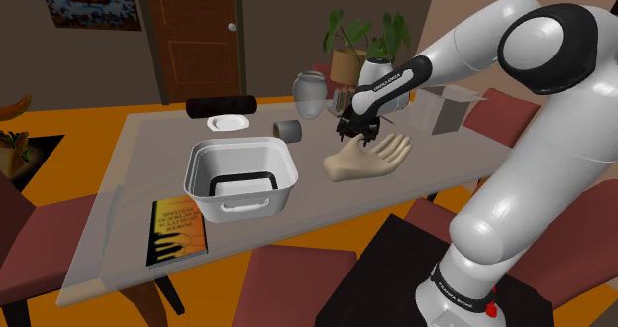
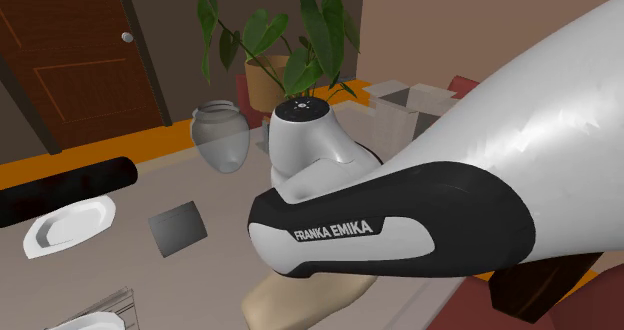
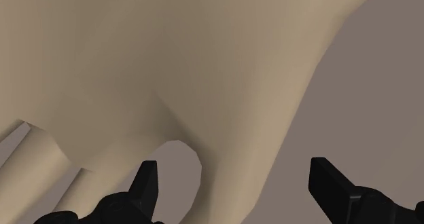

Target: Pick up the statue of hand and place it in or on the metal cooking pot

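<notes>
A beige hand statue (image 1: 366,160) lies flat on the grey table (image 1: 129,137), to the right of the metal pot (image 1: 244,180) in the shoulder view. That pot is a square, pale metal one with a dark handle lying inside. My black gripper (image 1: 357,129) is at the statue's thumb. In the wrist view the gripper (image 3: 234,182) is open, its two fingers apart over the statue (image 3: 170,73), which they do not touch. A beige edge of the statue (image 2: 300,300) shows under the arm in the second exterior view.
Behind the pot stand a white dish (image 1: 227,123), a black roll (image 1: 222,106), a dark cup (image 1: 288,130) on its side, a grey vase (image 1: 310,94), a potted plant (image 1: 361,40) and an open box (image 1: 443,108). A book (image 1: 179,229) lies near the front edge. Red chairs surround the table.
</notes>
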Robot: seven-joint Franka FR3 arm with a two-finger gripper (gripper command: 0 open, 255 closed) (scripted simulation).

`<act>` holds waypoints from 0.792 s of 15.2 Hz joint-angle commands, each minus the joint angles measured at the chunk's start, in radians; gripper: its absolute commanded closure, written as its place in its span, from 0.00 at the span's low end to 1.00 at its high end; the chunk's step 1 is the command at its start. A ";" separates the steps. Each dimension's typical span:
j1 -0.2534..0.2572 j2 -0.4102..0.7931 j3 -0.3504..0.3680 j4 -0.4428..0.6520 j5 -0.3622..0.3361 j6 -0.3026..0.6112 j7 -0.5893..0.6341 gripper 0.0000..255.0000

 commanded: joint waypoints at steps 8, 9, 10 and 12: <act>0.000 0.002 0.000 0.001 0.000 0.001 0.000 1.00; 0.000 0.002 0.000 0.001 0.000 0.000 0.000 1.00; 0.000 0.002 0.000 0.002 0.000 0.000 0.000 1.00; 0.000 0.002 0.000 0.002 0.000 0.001 -0.001 1.00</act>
